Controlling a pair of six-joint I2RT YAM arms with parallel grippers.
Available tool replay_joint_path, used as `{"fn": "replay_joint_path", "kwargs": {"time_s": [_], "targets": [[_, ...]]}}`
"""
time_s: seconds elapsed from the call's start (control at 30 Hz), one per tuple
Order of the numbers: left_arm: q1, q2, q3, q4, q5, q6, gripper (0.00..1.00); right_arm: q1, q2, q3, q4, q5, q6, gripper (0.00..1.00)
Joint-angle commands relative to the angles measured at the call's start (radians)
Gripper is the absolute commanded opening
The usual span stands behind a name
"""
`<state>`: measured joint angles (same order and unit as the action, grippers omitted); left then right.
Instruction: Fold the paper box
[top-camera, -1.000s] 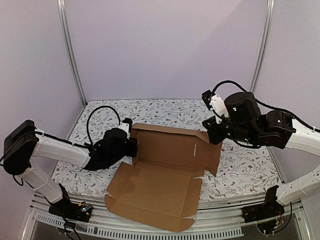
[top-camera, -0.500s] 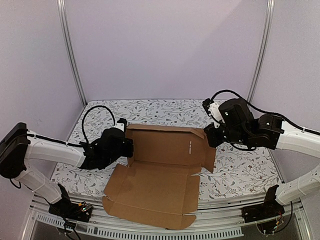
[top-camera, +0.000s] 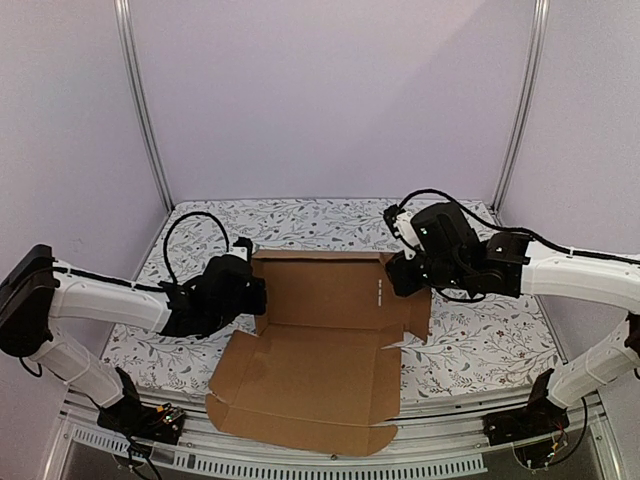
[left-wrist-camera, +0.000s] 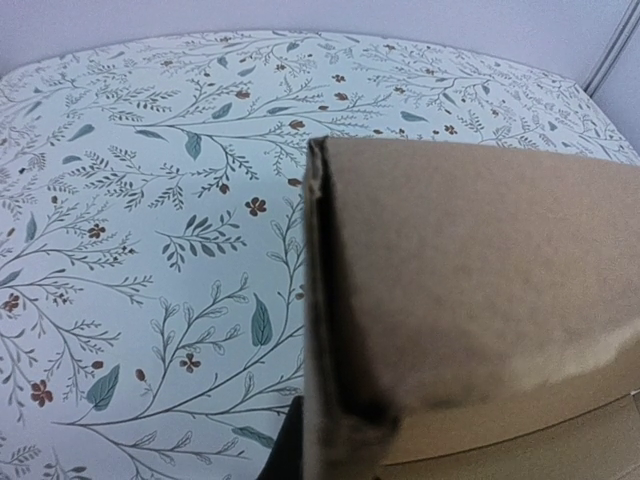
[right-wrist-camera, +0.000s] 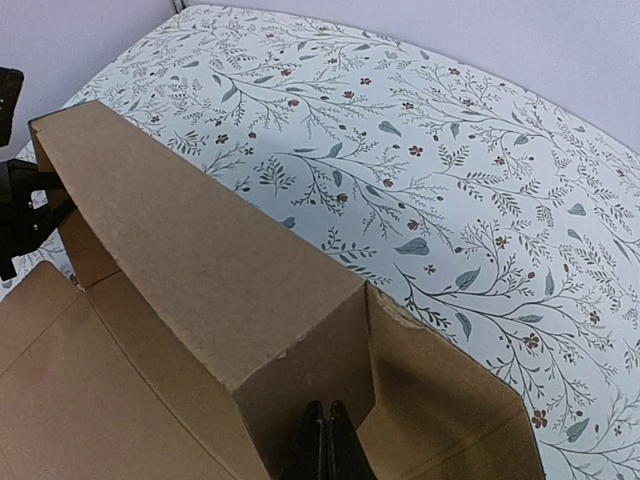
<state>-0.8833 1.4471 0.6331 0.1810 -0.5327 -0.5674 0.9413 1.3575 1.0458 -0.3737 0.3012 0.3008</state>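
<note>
The paper box (top-camera: 310, 370) is a plain brown die-cut sheet lying open in the middle of the table, with its back panel (top-camera: 320, 290) raised. My left gripper (top-camera: 258, 292) is at the panel's left end. In the left wrist view the cardboard edge (left-wrist-camera: 322, 300) runs into the jaws, with one dark finger (left-wrist-camera: 285, 452) showing on its left. My right gripper (top-camera: 398, 278) is at the panel's right end. In the right wrist view its fingers (right-wrist-camera: 325, 435) are shut together, empty, and pressed against the inner side flap (right-wrist-camera: 300, 380).
A floral tablecloth (top-camera: 200, 225) covers the table. Purple walls and metal posts (top-camera: 140, 110) close in the back and sides. The sheet's front flap (top-camera: 300, 432) reaches the table's front rail. The left arm (right-wrist-camera: 15, 200) shows at the far left of the right wrist view.
My right arm has moved left and down onto the panel's right end. The raised panel and the whole sheet have shifted slightly left. My left gripper stays at the panel's left end.
</note>
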Motion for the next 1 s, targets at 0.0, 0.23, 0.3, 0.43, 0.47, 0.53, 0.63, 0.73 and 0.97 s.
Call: {"fn": "replay_joint_path", "kwargs": {"time_s": [0.0,0.23,0.3,0.43,0.47,0.53,0.63,0.73,0.97], "targets": [[-0.006,-0.005,0.033,-0.034,0.01,-0.03,0.0,-0.005,0.042,-0.009,0.096,-0.054,0.047,0.0],[-0.011,0.006,0.041,-0.041,0.015,-0.039,0.0,-0.005,0.101,0.015,0.192,-0.084,0.099,0.0],[-0.012,0.01,0.045,-0.044,0.024,-0.041,0.0,-0.004,0.11,0.01,0.227,-0.081,0.12,0.0],[-0.014,0.012,0.052,-0.051,0.032,-0.049,0.0,-0.005,0.121,-0.01,0.302,-0.051,0.166,0.0],[-0.014,0.011,0.053,-0.051,0.034,-0.052,0.0,-0.005,0.12,-0.018,0.322,-0.042,0.183,0.0],[-0.016,0.011,0.055,-0.053,0.042,-0.057,0.0,-0.004,0.121,-0.033,0.361,-0.015,0.208,0.0],[-0.018,0.011,0.053,-0.053,0.056,-0.073,0.0,-0.005,0.123,-0.053,0.426,0.028,0.254,0.0],[-0.022,0.014,0.053,-0.056,0.066,-0.085,0.0,-0.004,0.125,-0.065,0.477,0.061,0.282,0.0],[-0.026,0.007,0.05,-0.063,0.09,-0.099,0.0,-0.005,0.122,-0.07,0.549,0.06,0.289,0.0]]}}
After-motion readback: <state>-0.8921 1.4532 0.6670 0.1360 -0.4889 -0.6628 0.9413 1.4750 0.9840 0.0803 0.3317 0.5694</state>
